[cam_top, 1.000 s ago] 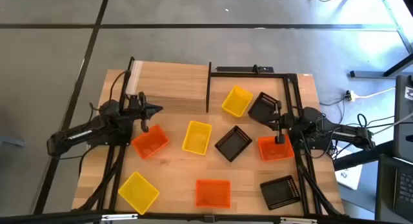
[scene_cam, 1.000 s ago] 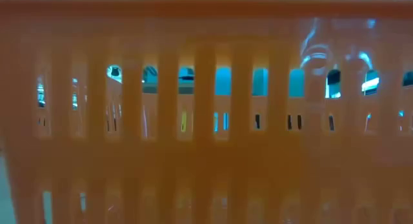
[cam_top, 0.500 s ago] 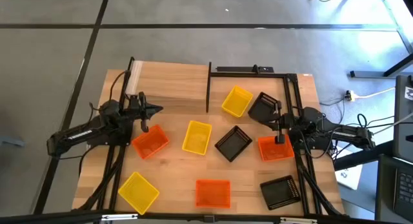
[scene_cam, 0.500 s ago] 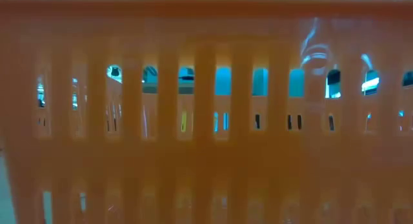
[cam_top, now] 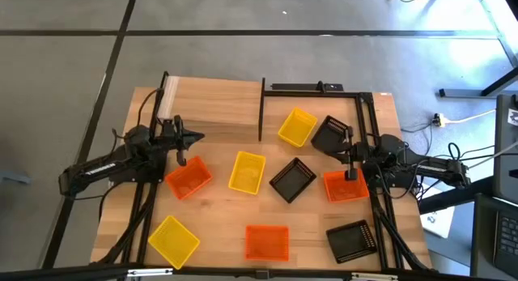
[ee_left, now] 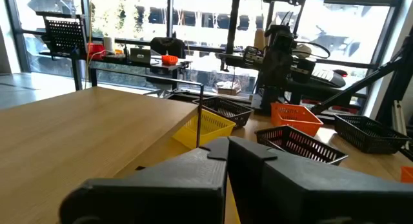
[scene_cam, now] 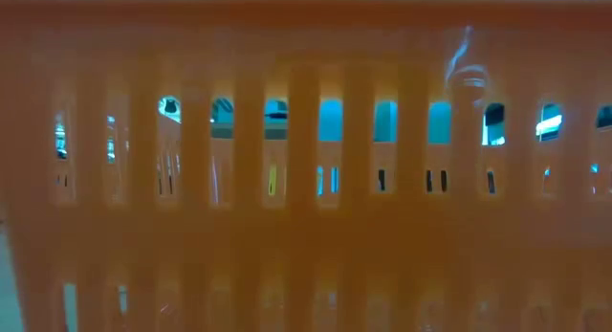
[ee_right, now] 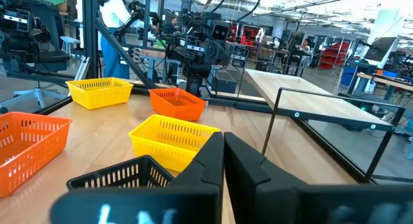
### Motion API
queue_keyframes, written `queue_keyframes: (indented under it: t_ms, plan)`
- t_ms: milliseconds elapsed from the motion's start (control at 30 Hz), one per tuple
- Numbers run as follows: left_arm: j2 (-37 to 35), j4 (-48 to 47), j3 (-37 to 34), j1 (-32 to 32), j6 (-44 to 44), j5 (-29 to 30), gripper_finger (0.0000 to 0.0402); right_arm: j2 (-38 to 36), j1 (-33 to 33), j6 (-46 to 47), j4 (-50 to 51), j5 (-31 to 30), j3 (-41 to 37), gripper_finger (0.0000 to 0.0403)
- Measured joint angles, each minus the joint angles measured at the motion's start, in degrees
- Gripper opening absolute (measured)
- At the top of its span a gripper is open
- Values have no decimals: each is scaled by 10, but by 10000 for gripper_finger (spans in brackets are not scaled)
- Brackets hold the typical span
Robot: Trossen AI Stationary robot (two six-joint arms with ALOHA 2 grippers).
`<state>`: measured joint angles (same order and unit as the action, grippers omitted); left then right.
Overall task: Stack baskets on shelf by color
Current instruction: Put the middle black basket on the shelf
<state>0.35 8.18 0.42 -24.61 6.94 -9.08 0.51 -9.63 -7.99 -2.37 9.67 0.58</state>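
Overhead, we see nine baskets scattered on the table point(cam_top: 218, 95), none on the shelf point(cam_top: 324, 88): shallow rectangular trays with slotted sides, three yellow, three orange, three black. Our right claw point(cam_top: 350, 175) hangs high over the rim of a black basket, fingers pinched narrow. Beside that basket sits a yellow one point(cam_top: 297, 126). Another black basket point(cam_top: 292, 180) lies toward the table's middle. Our left claw point(cam_top: 198, 137) is pressed shut on nothing, with an orange basket point(cam_top: 188, 176) just in front of it. The shelf's thin black bars stand at the far edge, beyond the right claw.
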Motion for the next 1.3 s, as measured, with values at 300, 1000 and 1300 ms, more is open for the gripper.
queue_keyframes:
  t_ms: [300, 1000, 1300]
  plan:
    - [0, 0, 0, 0, 0, 0, 0, 0, 0, 76, -34, 9, 1, 11]
    - [0, 0, 0, 0, 0, 0, 0, 117, 0, 89, 297, -3, 363, 0]
    - [0, 0, 0, 0, 0, 0, 0, 256, 0, 78, 448, -40, 468, 0]
